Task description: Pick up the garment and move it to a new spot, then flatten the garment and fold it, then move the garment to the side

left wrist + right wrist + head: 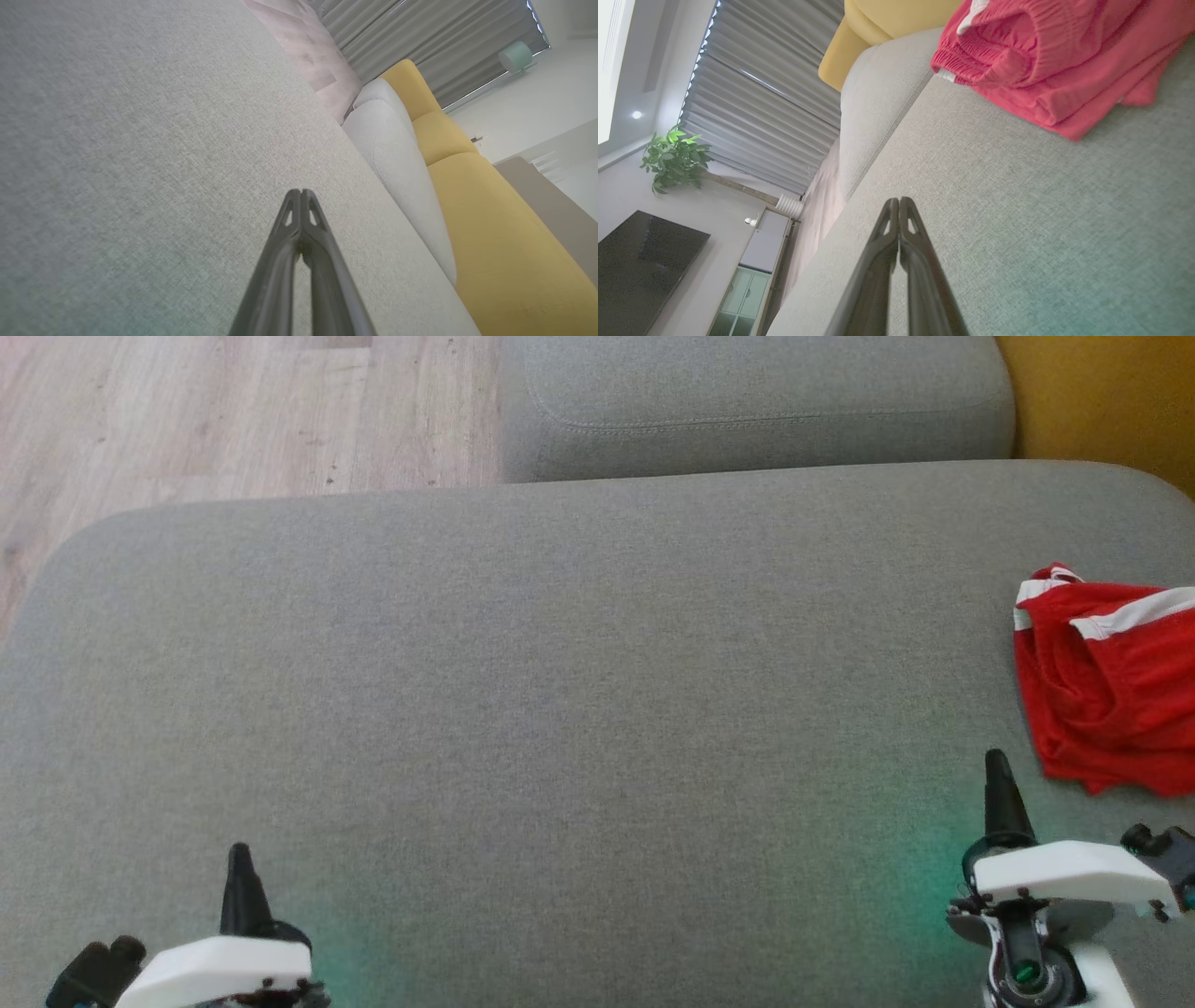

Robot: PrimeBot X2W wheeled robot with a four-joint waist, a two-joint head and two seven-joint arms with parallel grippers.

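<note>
Garment: red fabric garment with white stripes and a gathered elastic band (1111, 691). It lies at the far right edge of the wide grey woven seat cushion (560, 709), partly cut off by the head view's frame. In the right wrist view its layers sit stacked one on another, the lower edge a little rumpled.
Left gripper: left gripper (240, 857) is low at the near left of the cushion, dark fingers pressed together, nothing between them, well apart from the garment.
Right gripper: right gripper (997, 767) has its fingers together, also empty. Its tip is near the garment's near corner but not touching it.
Step in hand: judged from the stacked layers and the spot off to the side, the fold and the move aside look done. Both arms sit in a rest pose. A rough starting heap cannot be ruled out.
Next move calls for: if done, nothing more than keeping clear of the cloth. If not, the right fingers must part, reach right and forward to the near edge, and pinch through all layers so the stack lifts as one.
Count: one garment; two white stripes showing in the head view; two grippers; two grey cushions, counting the smaller grey cushion (747, 401) behind; one yellow upholstered piece (1102, 401); one stretch of pale wood floor (233, 411).
</note>
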